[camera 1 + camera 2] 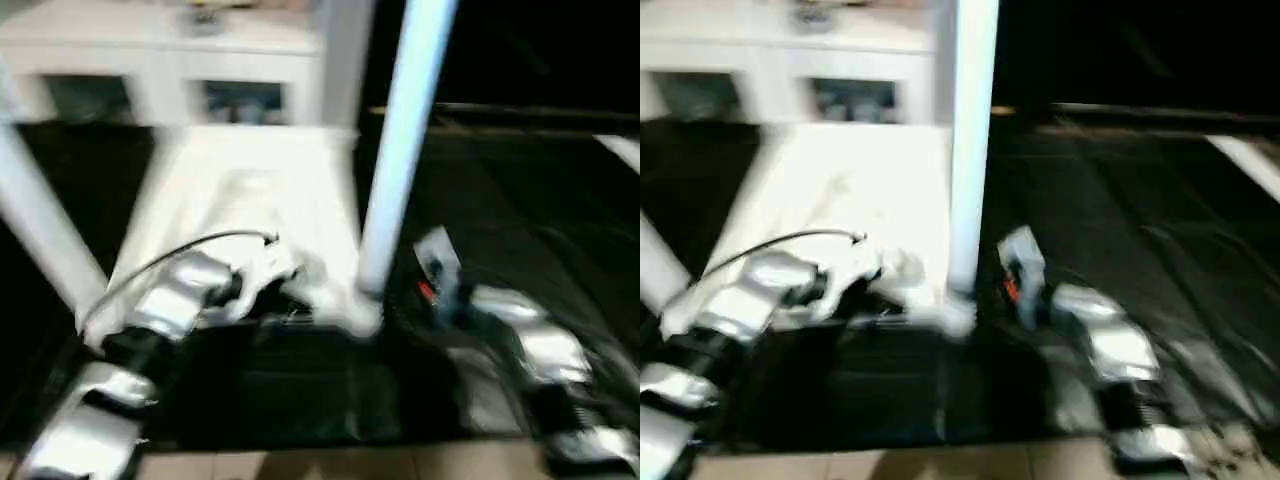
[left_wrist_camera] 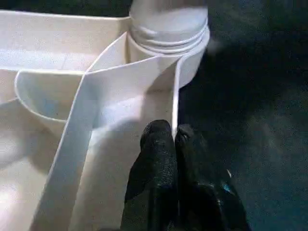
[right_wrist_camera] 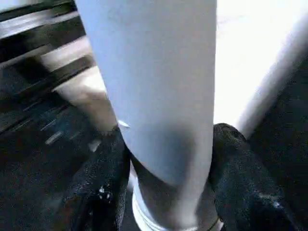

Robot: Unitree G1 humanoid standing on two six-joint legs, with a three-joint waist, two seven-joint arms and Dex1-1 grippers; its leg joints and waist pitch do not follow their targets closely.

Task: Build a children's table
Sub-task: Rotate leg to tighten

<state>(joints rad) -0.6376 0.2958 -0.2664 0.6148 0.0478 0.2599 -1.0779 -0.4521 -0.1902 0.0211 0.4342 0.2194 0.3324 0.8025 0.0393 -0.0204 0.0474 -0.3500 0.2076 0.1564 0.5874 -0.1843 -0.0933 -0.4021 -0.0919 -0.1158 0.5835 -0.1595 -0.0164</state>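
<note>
Item: children's table, white plastic, part-built. The table top lies upside down on a dark floor mat, ribbed underside up, in front of a white cabinet with glass doors. One leg stands upright in the near corner socket on the robot's right side of the top; a second leg rises at the left edge of the head view.

Left gripper: fingers closed on the top's rim wall, one inside and one outside it, beside the socketed leg.

Right gripper: one black finger on either side of the upright leg low down, just above the socket collar. The pads look to be touching the tube, though I cannot tell how firm the grip is.

Handling, as I judge it: hollow moulded parts, light and stiff. The smooth tapered tube will likely slip under a loose pinch. Best hold is low on the leg near the collar, where it is thickest. The top is better steadied by its rim or ribs than its flat panels.
</note>
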